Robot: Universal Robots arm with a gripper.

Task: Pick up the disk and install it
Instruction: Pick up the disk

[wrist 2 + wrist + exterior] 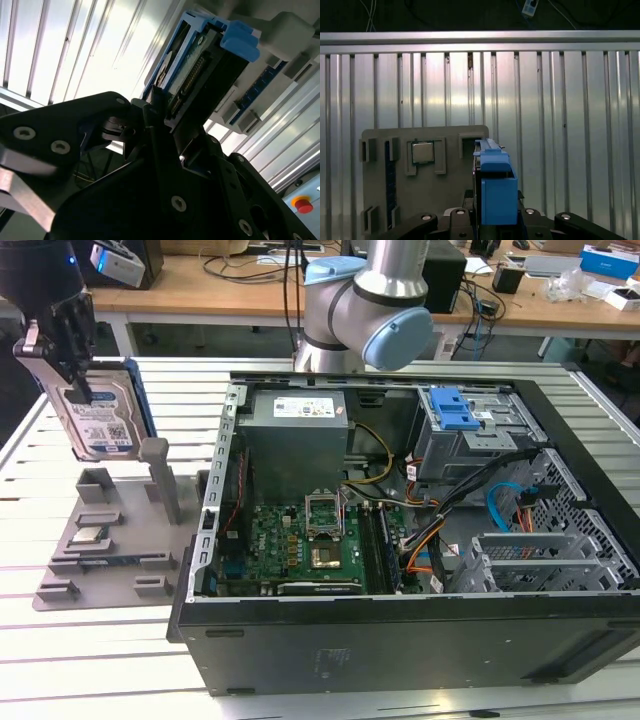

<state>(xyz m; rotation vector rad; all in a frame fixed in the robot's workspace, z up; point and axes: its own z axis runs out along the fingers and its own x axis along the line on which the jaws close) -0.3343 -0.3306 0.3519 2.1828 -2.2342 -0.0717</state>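
While the end effector (62,365) hangs above the grey holder (110,565), it clasps the disk (100,420) upright.

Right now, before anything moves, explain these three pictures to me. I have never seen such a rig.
The grey-and-blue jointed machine is a robot arm. The exterior view comes from a camera standing off the arm. Both wrist views come from cameras riding on the arm near its pincer. On the slatted metal table lie an open computer case and, at the exterior view's left, a grey holder with a small square chip set in it. The pincer is shut on the disk, a silver drive in a blue frame, and holds it upright above the holder. The first wrist view looks along the disk's blue edge at holder and chip. The second wrist view shows the dark pincer parts gripping the disk's end.
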